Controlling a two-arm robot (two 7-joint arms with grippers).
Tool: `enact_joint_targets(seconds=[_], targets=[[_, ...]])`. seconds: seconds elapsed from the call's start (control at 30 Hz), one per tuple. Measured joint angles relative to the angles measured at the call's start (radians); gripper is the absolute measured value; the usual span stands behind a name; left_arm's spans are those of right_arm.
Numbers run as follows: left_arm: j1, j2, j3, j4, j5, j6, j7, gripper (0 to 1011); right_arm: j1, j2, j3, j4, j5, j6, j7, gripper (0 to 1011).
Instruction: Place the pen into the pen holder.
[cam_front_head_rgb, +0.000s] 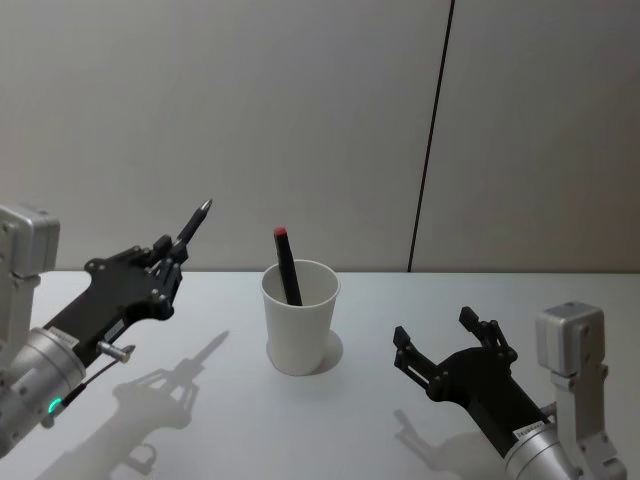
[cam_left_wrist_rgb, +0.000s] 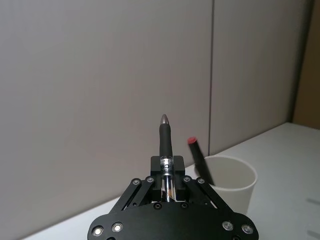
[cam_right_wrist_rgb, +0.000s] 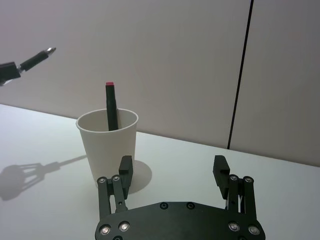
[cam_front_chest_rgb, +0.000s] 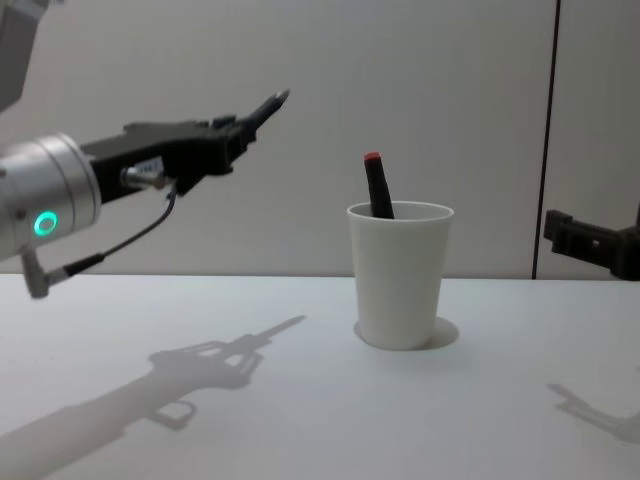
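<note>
Black pen (cam_front_head_rgb: 196, 221) in left end effector (cam_front_head_rgb: 170, 256), right end effector (cam_front_head_rgb: 435, 328) low

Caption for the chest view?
Left claw holds a black pen raised left of a white paper cup containing a red-tipped black marker.

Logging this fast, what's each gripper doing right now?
Left gripper: shut on the pen, raised left of the cup.
Right gripper: open, empty.

The pen holder (cam_front_head_rgb: 300, 335) is plain white, the pen (cam_front_head_rgb: 192, 225) black with silver tip, the marker (cam_front_head_rgb: 287, 262) black, red-capped
</note>
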Motion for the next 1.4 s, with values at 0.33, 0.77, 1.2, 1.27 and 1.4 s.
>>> enact_joint_targets(seconds=[0.33,0.77,1.2,1.27,1.4], targets=[[-0.059,0.006,0.021,0.043,-0.056,-0.079,-0.139,146,0.007,-0.014,0.006,-0.001,0.063,0.007,0.057,1001],[-0.106,0.012,0.066,0.090,-0.077,-0.179,-0.261,146,0.034,-0.051,0.018,-0.014,0.202,0.028,0.151,1001],[-0.101,0.017,0.088,0.092,-0.056,-0.218,-0.269,147,0.074,-0.100,0.031,-0.031,0.368,0.057,0.230,1001],[-0.100,0.017,0.090,0.093,-0.054,-0.222,-0.269,146,0.082,-0.110,0.033,-0.033,0.397,0.063,0.242,1001],[-0.099,0.018,0.093,0.093,-0.052,-0.227,-0.271,146,0.092,-0.126,0.037,-0.036,0.443,0.071,0.260,1001]])
